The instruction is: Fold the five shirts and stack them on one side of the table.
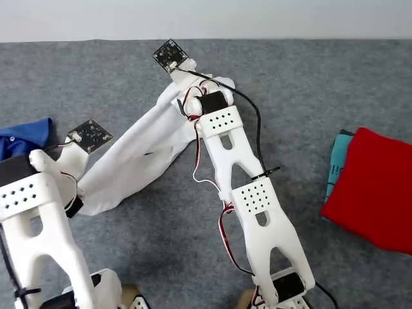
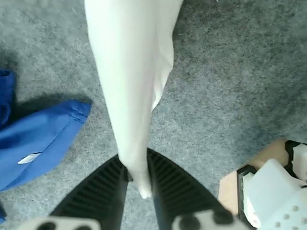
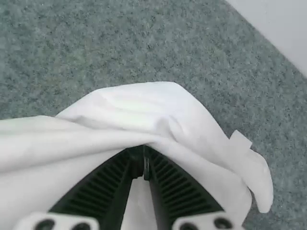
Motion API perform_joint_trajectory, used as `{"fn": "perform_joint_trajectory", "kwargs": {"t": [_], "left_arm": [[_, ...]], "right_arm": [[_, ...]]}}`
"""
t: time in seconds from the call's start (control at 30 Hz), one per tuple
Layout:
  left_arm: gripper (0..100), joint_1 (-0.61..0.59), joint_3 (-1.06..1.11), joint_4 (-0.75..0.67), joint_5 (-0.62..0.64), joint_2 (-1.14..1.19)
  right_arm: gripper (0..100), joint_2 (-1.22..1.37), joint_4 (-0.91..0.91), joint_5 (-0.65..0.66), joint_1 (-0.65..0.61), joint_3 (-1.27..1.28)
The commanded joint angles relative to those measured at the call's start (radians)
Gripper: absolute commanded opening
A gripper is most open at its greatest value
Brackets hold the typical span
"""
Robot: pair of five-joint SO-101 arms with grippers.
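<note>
A white shirt [image 1: 132,158] hung stretched in a long band between the two arms, over the middle and left part of the grey surface [image 1: 322,84]. Its upper end sat near the far edge and its lower end ran down towards the near-left corner.

The left gripper [image 2: 137,178] was clamped on the lower end. Its black ribbed jaws were closed onto a narrow fold of the cloth, and a small tip of fabric poked out between them. From there the white band rose away, clear of the surface.

The right gripper [image 3: 144,167] pinched the upper end, with its jaws pressed together on a bunched ridge of cloth. Loose white folds spread out beyond the jaws, and a small tag [image 3: 240,140] showed at the edge of one fold.

A blue shirt [image 1: 26,136] lay crumpled at the left edge, just beside the left arm and apart from the white shirt.

At the right edge, a red shirt [image 1: 376,187] lay folded on top of a teal shirt [image 1: 337,161]. A strip of the teal one showed along its left side. That pile sat well apart from both arms.
</note>
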Motion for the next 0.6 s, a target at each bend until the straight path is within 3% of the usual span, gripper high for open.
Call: {"fn": "perform_joint_trajectory", "kwargs": {"t": [0.0, 0.33, 0.5, 0.57], "left_arm": [[0, -0.006, 0.001, -0.011, 0.002, -0.031], [0, -0.002, -0.001, -0.048, 0.002, -0.028], [0, -0.002, -0.001, -0.048, 0.002, -0.028], [0, -0.002, -0.001, -0.048, 0.002, -0.028]], "right_arm": [[0.9, -0.05, 0.102, -0.003, -0.005, -0.117], [1.3, -0.156, 0.518, -0.005, -0.004, -0.146], [16.2, -0.133, 0.607, -0.008, -0.001, -0.146], [17.5, -0.111, 0.596, -0.034, -0.002, -0.146]]}}
